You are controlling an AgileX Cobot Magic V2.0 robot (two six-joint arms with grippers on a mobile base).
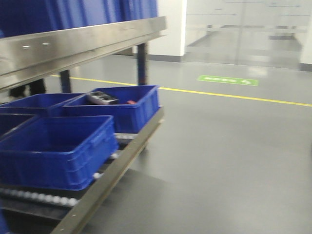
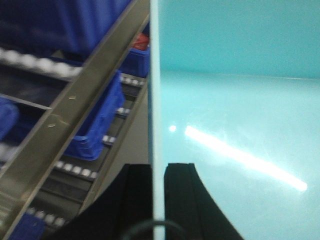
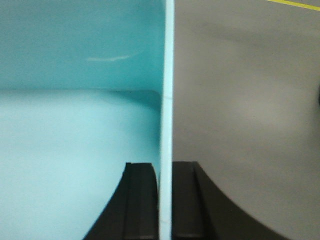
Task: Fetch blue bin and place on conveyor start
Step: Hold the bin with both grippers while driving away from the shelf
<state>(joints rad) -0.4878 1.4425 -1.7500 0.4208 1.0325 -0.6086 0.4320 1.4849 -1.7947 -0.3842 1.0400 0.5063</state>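
Left wrist view: the left gripper (image 2: pixel 158 170) is pinching the bin's (image 2: pixel 240 125) wall close beside the rack (image 2: pixel 65 110).
Its fingers are closing tight on that thin wall, one inside and one outside, while the rack's steel rail and crates (image 2: pixel 97 125) are running along just outside this edge. The right gripper (image 3: pixel 165 167) is clamping the opposite wall the same way, with bare floor (image 3: pixel 240 110) lying outside it. Ahead, the rack is ending at left, and grey floor is spreading open to the right, past a yellow line (image 1: pixel 234 95).
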